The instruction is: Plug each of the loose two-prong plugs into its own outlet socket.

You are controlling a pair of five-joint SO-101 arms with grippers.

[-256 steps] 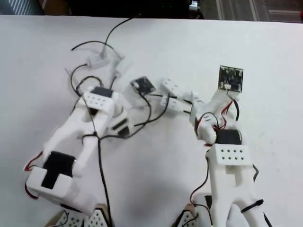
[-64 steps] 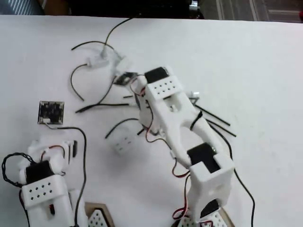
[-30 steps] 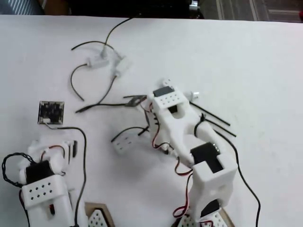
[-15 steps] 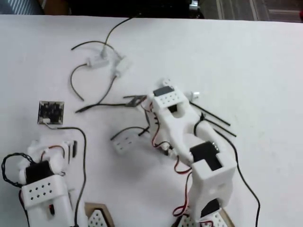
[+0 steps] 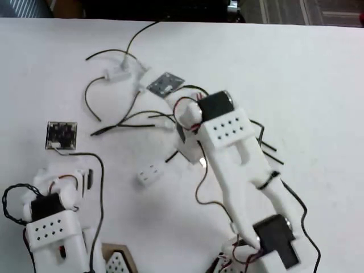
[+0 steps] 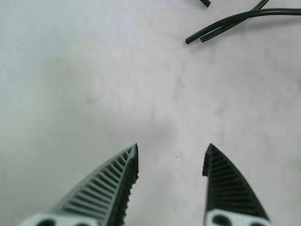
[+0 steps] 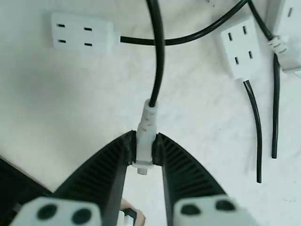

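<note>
No writing can be read anywhere — the dark circuit board [image 5: 61, 135] and the white socket block [image 7: 82, 34] show no legible print.

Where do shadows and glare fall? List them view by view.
High view: even light on the white table, soft shadow under the right arm, one small bright spot beside it. Left wrist view: a faint shadow edges the black cords; no glare. Right wrist view: soft shadows hug the outlet socket and the plug in the right gripper.

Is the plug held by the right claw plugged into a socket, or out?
Out: the white plug is clamped in the right claw, apart from the outlet blocks.
</note>
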